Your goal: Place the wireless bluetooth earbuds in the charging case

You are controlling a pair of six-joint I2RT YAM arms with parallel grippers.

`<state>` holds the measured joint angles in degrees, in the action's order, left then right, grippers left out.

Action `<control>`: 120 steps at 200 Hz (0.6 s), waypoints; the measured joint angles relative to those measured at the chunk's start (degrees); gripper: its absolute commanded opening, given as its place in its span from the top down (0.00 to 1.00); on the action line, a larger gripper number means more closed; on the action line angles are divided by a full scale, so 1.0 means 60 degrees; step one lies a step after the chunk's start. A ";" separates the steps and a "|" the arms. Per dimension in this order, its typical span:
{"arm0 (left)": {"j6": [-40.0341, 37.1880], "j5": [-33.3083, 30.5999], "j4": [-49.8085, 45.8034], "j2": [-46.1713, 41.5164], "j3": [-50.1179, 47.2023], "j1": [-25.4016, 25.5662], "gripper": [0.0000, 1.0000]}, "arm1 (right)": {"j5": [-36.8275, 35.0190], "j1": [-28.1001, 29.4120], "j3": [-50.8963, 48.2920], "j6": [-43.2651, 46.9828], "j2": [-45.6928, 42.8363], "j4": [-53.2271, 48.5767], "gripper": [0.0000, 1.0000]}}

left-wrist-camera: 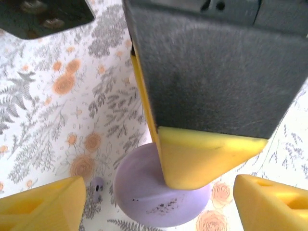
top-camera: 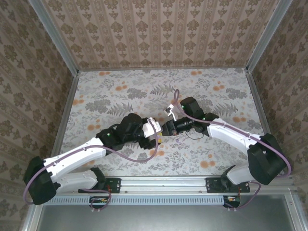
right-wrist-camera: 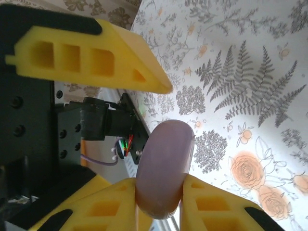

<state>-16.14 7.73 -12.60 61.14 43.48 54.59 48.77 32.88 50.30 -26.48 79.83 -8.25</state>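
The charging case (right-wrist-camera: 166, 154) is a lilac, rounded shell, seen edge-on in the right wrist view. My right gripper (right-wrist-camera: 161, 185) is shut on it, one yellow finger on each side. From the left wrist it appears as a lilac disc (left-wrist-camera: 139, 192) low over the floral table, with a right finger (left-wrist-camera: 202, 159) pressed on it. My left gripper (left-wrist-camera: 159, 202) is open, its yellow fingertips wide apart on either side of the case. One small lilac earbud (left-wrist-camera: 97, 186) lies on the cloth just left of the case in the left wrist view. From above, the left gripper (top-camera: 156, 136) and right gripper (top-camera: 167, 129) meet mid-table.
The floral tablecloth (top-camera: 120, 91) is bounded by wallpapered walls and an aluminium frame (top-camera: 67, 103) on three sides. A yellow finger of the left gripper (right-wrist-camera: 96, 57) hangs close above the case in the right wrist view. Both arms cross the near half of the table.
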 measured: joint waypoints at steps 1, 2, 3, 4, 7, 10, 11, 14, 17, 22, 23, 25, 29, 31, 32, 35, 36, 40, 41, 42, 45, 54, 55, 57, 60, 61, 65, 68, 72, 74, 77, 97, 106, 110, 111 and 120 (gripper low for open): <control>0.0007 0.0011 0.0022 -0.0018 -0.0007 -0.0004 0.17 | -0.0015 -0.0015 -0.0022 0.0025 -0.0040 0.0004 0.77; 0.0007 0.0011 0.0040 -0.0033 -0.0015 -0.0007 0.17 | -0.0022 -0.0022 -0.0033 0.0051 -0.0058 0.0000 0.77; 0.0007 0.0022 0.0047 -0.0051 -0.0022 -0.0011 0.17 | -0.0033 -0.0029 -0.0036 0.0069 -0.0076 0.0000 0.77; 0.0015 0.0033 0.0062 -0.0069 -0.0025 -0.0011 0.17 | -0.0047 -0.0040 -0.0047 0.0102 -0.0102 0.0000 0.78; 0.0018 0.0106 0.0157 -0.0160 -0.0066 -0.0047 0.17 | -0.0066 -0.0084 -0.0091 0.0186 -0.0175 0.0015 0.78; 0.0040 0.0168 0.0226 -0.0233 -0.0102 -0.0058 0.17 | -0.0076 -0.0113 -0.0124 0.0244 -0.0229 0.0036 0.78; 0.0040 0.0189 0.0248 -0.0255 -0.0117 -0.0062 0.17 | -0.0087 -0.0124 -0.0142 0.0280 -0.0251 0.0040 0.78; 0.0040 0.0251 0.0317 -0.0335 -0.0160 -0.0087 0.17 | -0.0098 -0.0182 -0.0186 0.0390 -0.0331 0.0066 0.78; 0.0044 0.0331 0.0401 -0.0430 -0.0219 -0.0117 0.17 | -0.0102 -0.0226 -0.0219 0.0452 -0.0401 0.0069 0.78; 0.0044 0.0492 0.0543 -0.0597 -0.0339 -0.0171 0.18 | -0.0124 -0.0313 -0.0277 0.0634 -0.0503 0.0073 0.78; 0.0044 0.0492 0.0543 -0.0597 -0.0339 -0.0171 0.18 | -0.0124 -0.0313 -0.0277 0.0634 -0.0503 0.0073 0.78; 0.0044 0.0597 0.0630 -0.0674 -0.0419 -0.0200 0.18 | -0.0127 -0.0361 -0.0313 0.0729 -0.0565 0.0084 0.78; 0.0044 0.0780 0.0801 -0.0845 -0.0583 -0.0262 0.18 | -0.0127 -0.0433 -0.0364 0.0885 -0.0645 0.0095 0.78; 0.0044 0.0838 0.0845 -0.0907 -0.0637 -0.0288 0.18 | -0.0127 -0.0474 -0.0390 0.0973 -0.0699 0.0091 0.78; 0.0044 0.0874 0.0871 -0.0951 -0.0667 -0.0310 0.18 | -0.0127 -0.0492 -0.0401 0.1009 -0.0718 0.0091 0.78; 0.0044 0.1031 0.1002 -0.1071 -0.0801 -0.0364 0.19 | -0.0127 -0.0550 -0.0437 0.1137 -0.0776 0.0106 0.78; 0.0044 0.1064 0.1027 -0.1100 -0.0838 -0.0379 0.19 | -0.0127 -0.0568 -0.0455 0.1184 -0.0790 0.0109 0.78; 0.0047 0.1231 0.1122 -0.1235 -0.0976 -0.0441 0.19 | -0.0124 -0.0641 -0.0492 0.1381 -0.0882 0.0109 0.78; 0.0051 0.1297 0.1166 -0.1290 -0.1038 -0.0459 0.20 | -0.0124 -0.0667 -0.0506 0.1424 -0.0903 0.0117 0.78; 0.0051 0.1337 0.1198 -0.1311 -0.1067 -0.0488 0.20 | -0.0124 -0.0685 -0.0514 0.1457 -0.0918 0.0124 0.78; 0.0051 0.1453 0.1293 -0.1384 -0.1177 -0.0539 0.20 | -0.0124 -0.0732 -0.0543 0.1555 -0.0962 0.0131 0.78; 0.0076 0.1836 0.1672 -0.1610 -0.1552 -0.0707 0.21 | -0.0106 -0.0878 -0.0630 0.2065 -0.1137 0.0149 0.78; 0.0076 0.1883 0.1712 -0.1628 -0.1606 -0.0721 0.21 | -0.0095 -0.0900 -0.0641 0.2149 -0.1158 0.0146 0.78; 0.0076 0.1938 0.1759 -0.1661 -0.1661 -0.0750 0.21 | -0.0084 -0.0936 -0.0670 0.2273 -0.1217 0.0146 0.78; 0.0076 0.2036 0.1861 -0.1708 -0.1767 -0.0790 0.21 | -0.0080 -0.0969 -0.0703 0.2481 -0.1279 0.0146 0.78; 0.0076 0.2087 0.1927 -0.1730 -0.1821 -0.0816 0.21 | -0.0073 -0.0991 -0.0721 0.2561 -0.1315 0.0142 0.78; 0.0073 0.2193 0.2051 -0.1770 -0.1938 -0.0849 0.21 | -0.0058 -0.1024 -0.0761 0.2827 -0.1395 0.0142 0.78; 0.0076 0.2284 0.2142 -0.1785 -0.2018 -0.0871 0.21 | -0.0058 -0.1053 -0.0794 0.3002 -0.1461 0.0146 0.78; 0.0076 0.2397 0.2280 -0.1810 -0.2149 -0.0889 0.20 | -0.0055 -0.1093 -0.0838 0.3322 -0.1574 0.0135 0.78; 0.0073 0.2448 0.2339 -0.1814 -0.2193 -0.0896 0.20 | -0.0055 -0.1100 -0.0849 0.3384 -0.1592 0.0135 0.78; 0.0076 0.2528 0.2422 -0.1818 -0.2255 -0.0907 0.20 | -0.0055 -0.1118 -0.0885 0.3617 -0.1679 0.0135 0.78; 0.0069 0.3082 0.2849 -0.1767 -0.2437 -0.0929 0.19 | 0.0033 -0.1126 -0.0976 0.5085 -0.2069 0.0127 0.78; 0.0051 0.3315 0.3064 -0.1712 -0.2437 -0.0929 0.18 | 0.0120 -0.1126 -0.0987 0.5672 -0.2186 0.0127 0.78; 0.0033 0.3464 0.3166 -0.1676 -0.2437 -0.0933 0.19 | 0.0153 -0.1126 -0.1005 0.6029 -0.2237 0.0127 0.78; 0.0033 0.3497 0.3187 -0.1668 -0.2437 -0.0936 0.19 | 0.0160 -0.1126 -0.1013 0.6087 -0.2251 0.0127 0.78; 0.0000 0.3843 0.3410 -0.1592 -0.2437 -0.0969 0.19 | 0.0193 -0.1126 -0.1086 0.6918 -0.2397 0.0073 0.77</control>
<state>-16.14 30.79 7.86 51.59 28.86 48.77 49.93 26.13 43.79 15.03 65.45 -7.81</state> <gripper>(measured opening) 0.813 0.222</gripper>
